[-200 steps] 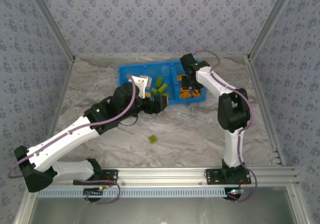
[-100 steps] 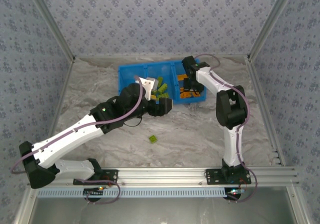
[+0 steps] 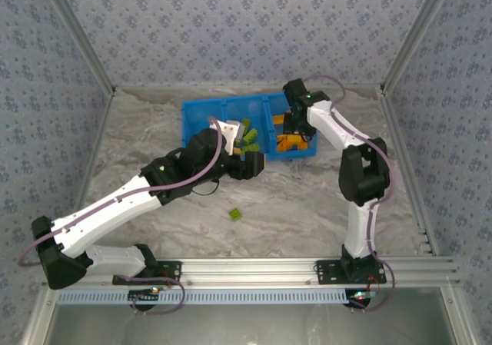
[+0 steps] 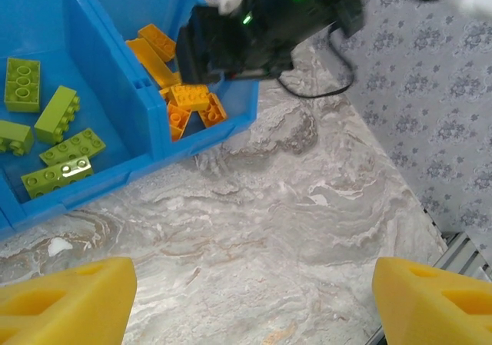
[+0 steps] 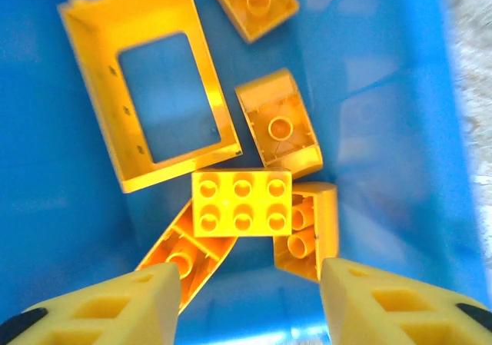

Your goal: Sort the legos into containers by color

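The long blue bin [image 3: 197, 116] sat on the marbled table [image 3: 307, 203]. In its middle compartment lay the lime bricks [image 3: 246, 136]. The left wrist view caught five of them [image 4: 56, 114], lying flat and scattered on the blue floor. In its right-hand compartment lay the orange bricks [image 3: 286, 144], gathered toward the bin's near wall. The right gripper [image 5: 250, 283] hung straight above that compartment, its yellow fingers [image 5: 100, 310] spread apart with nothing between them. Beneath it on the bin floor lay the open orange frame [image 5: 100, 68], and just beside the frame a six-stud orange brick [image 5: 242, 202] rested studs-up across two other orange pieces. The left gripper [image 4: 254, 287] hovered over bare table just outside the bin's near wall, about level with the divider between the middle and right compartments. Its fingers [image 4: 65, 303] stood wide apart and held nothing. A lone lime brick [image 3: 235, 214] lay on the table on the bin's near side, well apart from it and touched by neither gripper.
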